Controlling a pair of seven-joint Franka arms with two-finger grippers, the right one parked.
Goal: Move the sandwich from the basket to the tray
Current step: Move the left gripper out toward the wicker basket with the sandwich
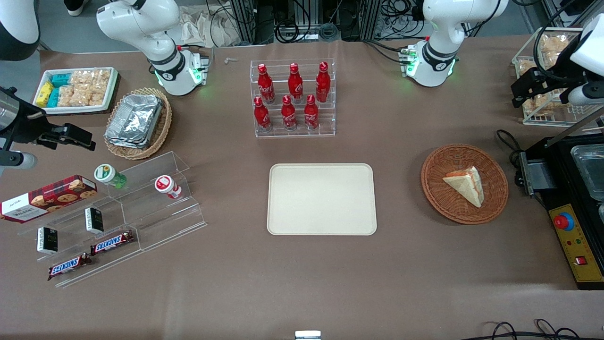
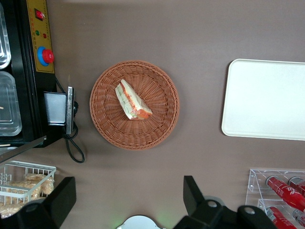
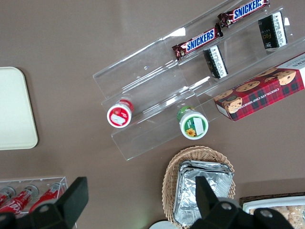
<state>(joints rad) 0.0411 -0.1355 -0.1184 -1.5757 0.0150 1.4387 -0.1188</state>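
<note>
The sandwich [image 1: 466,184] [image 2: 132,100], a pale wrapped wedge with a red-orange and green edge, lies in the round reddish-brown wicker basket [image 1: 434,165] [image 2: 162,129]. The cream rectangular tray [image 1: 322,198] [image 2: 264,100] lies bare on the table beside the basket, toward the parked arm's end. My left gripper [image 1: 521,92] [image 2: 126,198] hangs high over the table at the working arm's end, farther from the front camera than the basket. It is open wide, with only bare table between its black fingers [image 2: 190,195].
A clear rack of red cola bottles [image 1: 293,97] stands farther from the camera than the tray. A black machine with a red button [image 1: 573,236] and a wire basket of snacks [image 1: 542,61] flank the basket's end. Acrylic shelves with snacks [image 1: 113,212] and foil trays [image 1: 139,123] sit toward the parked arm's end.
</note>
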